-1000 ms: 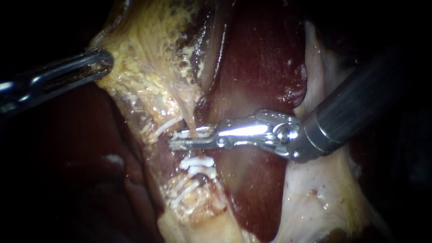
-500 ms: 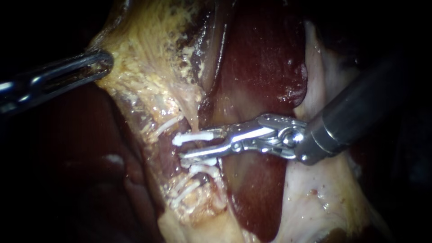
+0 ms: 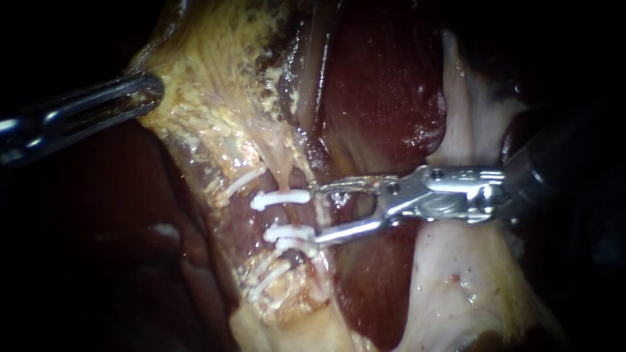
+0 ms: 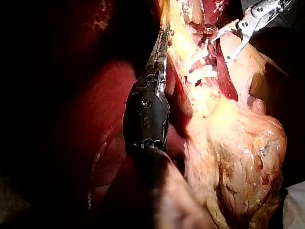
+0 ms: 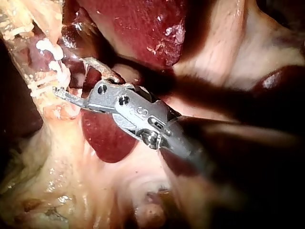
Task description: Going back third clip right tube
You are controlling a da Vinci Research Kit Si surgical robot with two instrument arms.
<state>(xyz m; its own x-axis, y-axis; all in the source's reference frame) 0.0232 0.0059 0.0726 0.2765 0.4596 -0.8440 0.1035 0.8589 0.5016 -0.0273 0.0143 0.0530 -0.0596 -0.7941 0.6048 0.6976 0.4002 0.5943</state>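
The right tube [image 3: 291,215] runs down the middle of the endoscope view, and three white clips cross it. The upper clip [image 3: 280,197] sits alone, closed flat across the tube. The lower pair [image 3: 288,234] lies just below, one clip touching the other. A short bare stretch of tube shows between the upper clip and the pair. So the clipping part of this step reads as done: the clip is on the tube, not in any jaws.

What is left for you is the retreat. Your right instrument [image 3: 314,214] has its end effector released, the two jaws wide apart and gripping nothing. Their tips are not clear of the work, though. The upper tip lies just beside the right end of the upper clip, and the lower tip just beside the right end of the lower pair. They are close enough that I cannot tell whether either touches. I judge the withdrawal barely begun. You need to draw back along the shaft until both tips are well apart from the clips, without hooking one.

Further out, your left instrument [image 3: 149,90] has its end effector clenched on the yellowish tissue [image 3: 208,78], holding it taut. The dark liver [image 3: 385,85] lies behind.
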